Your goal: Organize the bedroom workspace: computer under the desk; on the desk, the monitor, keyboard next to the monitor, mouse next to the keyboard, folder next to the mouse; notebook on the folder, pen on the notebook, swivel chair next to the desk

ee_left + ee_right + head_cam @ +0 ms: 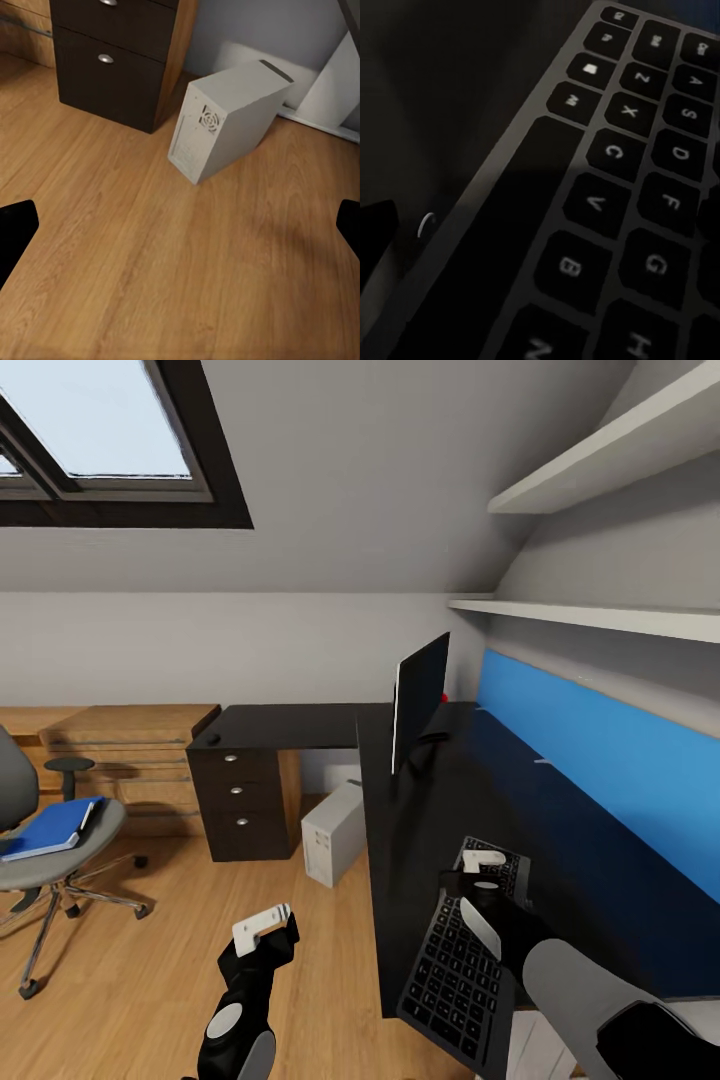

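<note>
The glossy black desk runs along the blue back panel, and the black monitor stands on it edge-on to me. The keyboard lies on the near part, its front corner past the desk's edge. My right gripper is open just above its keys. A small black mouse rests on the desk's left wing. Under the desk stands the grey computer. My left gripper hangs open over the floor. At the left, the swivel chair carries the blue folder.
A black three-knob drawer unit stands under the desk's left wing, a wooden chest of drawers beside it. Two white shelves jut from the right wall above the desk. Wooden floor lies between chair and desk.
</note>
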`<state>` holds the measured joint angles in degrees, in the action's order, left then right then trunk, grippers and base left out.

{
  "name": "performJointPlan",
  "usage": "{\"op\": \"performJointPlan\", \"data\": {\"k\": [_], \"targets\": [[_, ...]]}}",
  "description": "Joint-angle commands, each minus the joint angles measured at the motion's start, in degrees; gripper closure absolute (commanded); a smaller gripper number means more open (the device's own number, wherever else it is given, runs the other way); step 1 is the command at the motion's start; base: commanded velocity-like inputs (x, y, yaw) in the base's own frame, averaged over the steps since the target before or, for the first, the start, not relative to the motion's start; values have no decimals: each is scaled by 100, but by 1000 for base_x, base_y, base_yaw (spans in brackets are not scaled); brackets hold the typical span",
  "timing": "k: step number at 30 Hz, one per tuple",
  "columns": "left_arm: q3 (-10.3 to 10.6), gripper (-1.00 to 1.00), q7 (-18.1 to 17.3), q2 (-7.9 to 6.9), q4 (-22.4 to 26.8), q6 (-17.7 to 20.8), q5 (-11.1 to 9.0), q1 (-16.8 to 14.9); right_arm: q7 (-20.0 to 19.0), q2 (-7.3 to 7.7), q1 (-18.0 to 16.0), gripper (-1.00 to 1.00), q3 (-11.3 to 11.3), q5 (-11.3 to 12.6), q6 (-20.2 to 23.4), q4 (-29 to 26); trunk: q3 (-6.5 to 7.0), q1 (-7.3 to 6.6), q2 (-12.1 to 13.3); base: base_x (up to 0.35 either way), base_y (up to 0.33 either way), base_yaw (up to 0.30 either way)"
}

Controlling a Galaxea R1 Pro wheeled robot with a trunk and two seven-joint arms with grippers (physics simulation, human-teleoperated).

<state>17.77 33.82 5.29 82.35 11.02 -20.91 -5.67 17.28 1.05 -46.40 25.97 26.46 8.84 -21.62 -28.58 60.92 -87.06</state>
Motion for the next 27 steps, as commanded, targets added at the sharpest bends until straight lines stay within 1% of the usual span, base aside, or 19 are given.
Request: {"op": "performJointPlan", "data": {"k": [1,5,11,15,19,22,27], "targets": [[4,-100,34,-1,9,23,-28,-4,47,9,-1,-100,25,69,-34,269,-7,0,-3,-6,0,0],[-1,-100,29,-1,9,23,-35,-4,47,6,-1,-100,52,66,-206,248,-7,0,-3,-2,0,0],[-3,-100,32,-1,2,23,-32,-4,40,0,-1,-100,81,46,-237,232,-7,0,-3,-3,0,0],[-2,-100,44,-1,-23,23,-30,-4,39,0,-1,-100,95,33,-244,229,-7,0,-3,-168,-39,0],[-3,-100,39,-1,-90,23,-28,-4,40,3,2,-100,85,22,-370,19,-7,0,-3,-40,-9,0],[-2,-100,39,-1,-106,23,-27,-4,54,10,15,-100,78,14,-635,-296,-7,0,-3,-11,-2,0],[-3,-100,45,-1,-113,23,-27,-4,97,25,85,-100,69,1,-1424,-913,-7,0,-3,-2,0,0]]}}
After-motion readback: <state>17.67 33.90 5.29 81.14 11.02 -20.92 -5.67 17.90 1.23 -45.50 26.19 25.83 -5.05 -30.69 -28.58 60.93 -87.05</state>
